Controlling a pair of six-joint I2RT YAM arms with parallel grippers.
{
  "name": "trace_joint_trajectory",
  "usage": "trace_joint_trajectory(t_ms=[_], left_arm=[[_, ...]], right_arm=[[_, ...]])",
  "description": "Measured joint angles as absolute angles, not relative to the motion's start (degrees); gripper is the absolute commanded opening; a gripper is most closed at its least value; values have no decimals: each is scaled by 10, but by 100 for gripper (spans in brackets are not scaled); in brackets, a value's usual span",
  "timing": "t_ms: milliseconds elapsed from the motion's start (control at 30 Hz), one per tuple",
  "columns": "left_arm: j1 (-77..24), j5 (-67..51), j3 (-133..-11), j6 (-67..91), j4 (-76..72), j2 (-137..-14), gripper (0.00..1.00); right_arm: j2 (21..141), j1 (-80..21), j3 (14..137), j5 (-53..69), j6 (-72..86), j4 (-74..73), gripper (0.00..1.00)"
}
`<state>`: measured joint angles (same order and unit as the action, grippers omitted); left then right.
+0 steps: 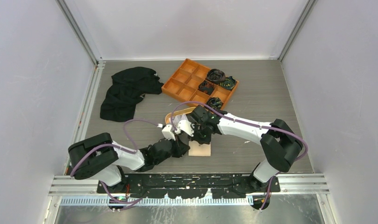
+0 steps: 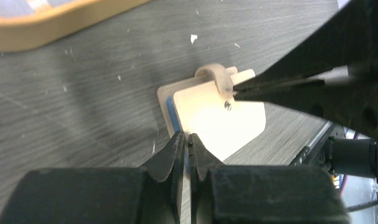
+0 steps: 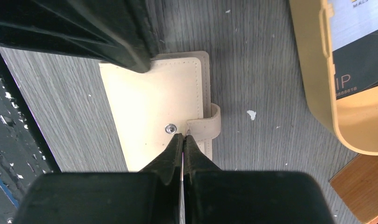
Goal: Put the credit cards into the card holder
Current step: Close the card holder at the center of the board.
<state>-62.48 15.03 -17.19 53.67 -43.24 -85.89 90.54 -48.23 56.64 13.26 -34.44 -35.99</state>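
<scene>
The beige card holder [image 1: 199,150] lies folded shut on the table between both grippers. It shows in the left wrist view [image 2: 215,114] with a light blue card edge [image 2: 173,112] sticking out of its side. My left gripper [image 2: 187,136] is starting to open at the holder's near edge; in the top view it sits at the holder's left [image 1: 183,148]. My right gripper [image 3: 183,136] is shut, its tips on the end of the snap tab [image 3: 206,127] beside the metal stud [image 3: 170,128]. More credit cards [image 3: 355,32] lie in the oval orange dish [image 3: 317,84].
The oval dish [image 1: 174,115] sits just behind the grippers, mostly hidden by them. A large orange divided tray [image 1: 187,79] with dark coiled items stands at the back. A black cloth [image 1: 128,91] lies at the back left. The table's front rail [image 1: 191,179] is near.
</scene>
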Motion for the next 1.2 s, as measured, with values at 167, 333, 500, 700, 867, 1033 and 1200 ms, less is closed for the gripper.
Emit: trace_joint_trajectory(t_ms=[167,333,500,700,867,1033,1200], left_arm=[[-633,150,-118,541,-473,-836,21],[-633,149,-102,541,-483,-825,30],[-633,145,-102,546,-515,-835,32],[-633,138,-103,562,-582,-903,28],[-633,132,-104,580,-648,-952,20],[-633,130,-104,587,-675,-967,17],[-633,131,-104,593,-674,-966,17]], right_arm=[[893,-467,556,149,-341,-342,4],[870,-456,541,169,-345,-332,4],[863,-456,525,185,-356,-325,5],[863,-456,522,192,-359,-320,6],[866,-456,522,193,-359,-317,8],[868,-456,522,194,-362,-322,9],[868,-456,522,194,-374,-331,10]])
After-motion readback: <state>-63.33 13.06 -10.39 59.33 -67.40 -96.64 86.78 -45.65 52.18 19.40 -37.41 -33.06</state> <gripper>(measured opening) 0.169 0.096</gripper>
